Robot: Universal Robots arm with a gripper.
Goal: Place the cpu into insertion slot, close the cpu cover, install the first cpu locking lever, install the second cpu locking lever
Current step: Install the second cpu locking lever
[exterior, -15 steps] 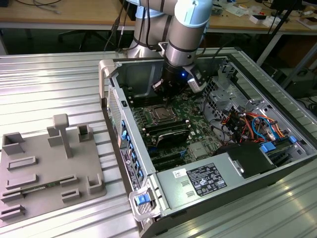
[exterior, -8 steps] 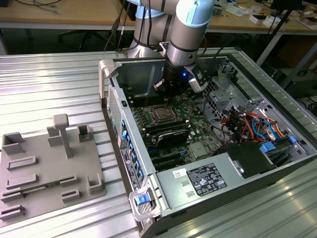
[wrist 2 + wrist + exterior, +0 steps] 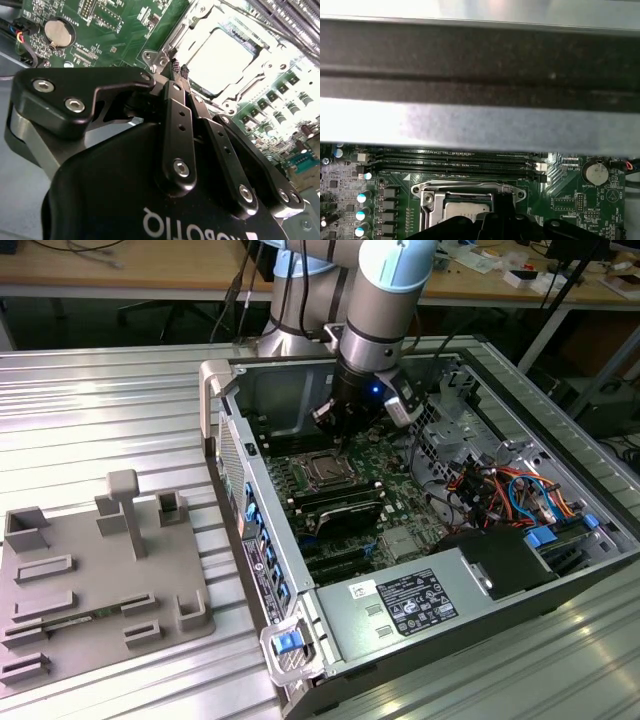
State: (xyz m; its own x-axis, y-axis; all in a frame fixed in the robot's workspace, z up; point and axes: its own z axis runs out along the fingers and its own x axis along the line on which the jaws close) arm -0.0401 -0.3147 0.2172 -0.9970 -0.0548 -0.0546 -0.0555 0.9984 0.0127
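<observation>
The cpu (image 3: 225, 60) lies flat in the insertion slot (image 3: 326, 470) on the green board, its silvery top bright under the light. The cpu cover (image 3: 195, 30) is down around it as a silver frame, and in the first wrist view the cpu (image 3: 462, 211) shows through the cover (image 3: 432, 200). My gripper (image 3: 179, 67) is shut, its black fingertips together at the socket's corner. I cannot tell whether they pinch a lever. In the exterior view my gripper (image 3: 335, 430) hangs just above the far edge of the socket.
Long black memory slots (image 3: 455, 162) run beside the socket, and a coin battery (image 3: 59, 31) sits nearby. A dark case bar (image 3: 480, 65) crosses close over the board. A labelled grey box (image 3: 400, 605) and cable bundles (image 3: 500, 490) crowd the case. A grey fixture plate (image 3: 100, 580) lies on the exterior view's left.
</observation>
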